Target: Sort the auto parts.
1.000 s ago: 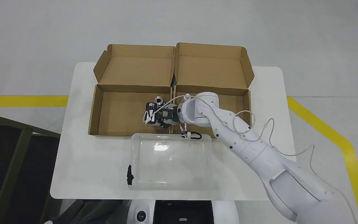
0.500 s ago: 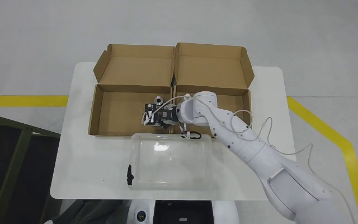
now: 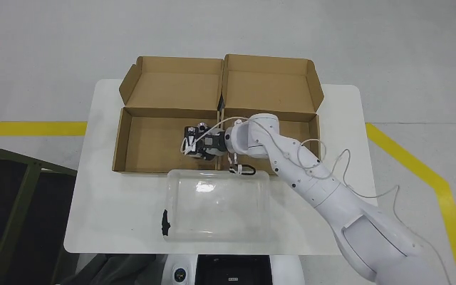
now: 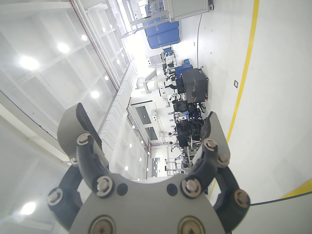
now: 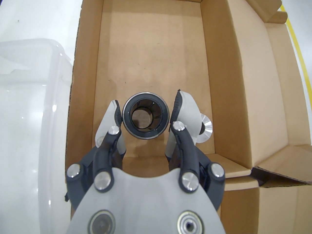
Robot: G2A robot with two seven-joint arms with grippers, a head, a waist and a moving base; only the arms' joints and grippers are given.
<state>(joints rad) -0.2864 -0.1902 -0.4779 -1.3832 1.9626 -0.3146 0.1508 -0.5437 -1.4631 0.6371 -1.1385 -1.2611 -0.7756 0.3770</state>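
Auto part point(image 5: 145, 115), a black-rimmed metal ring, is clamped between the right fingers point(image 5: 187, 105) at mid-frame of the right wrist view, above the floor of a cardboard box point(image 5: 151, 37). A silvery disc point(image 5: 206, 127) lies just beside one finger. A clear tub point(image 3: 217, 206) stands below the boxes on the counter point(image 3: 100, 206). The left fingers point(image 4: 73, 120) are spread apart.

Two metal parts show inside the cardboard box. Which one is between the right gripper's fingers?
The black-rimmed hollow cylinder, clasped by the right gripper. The silver disc sits beside it, outside the grasp.
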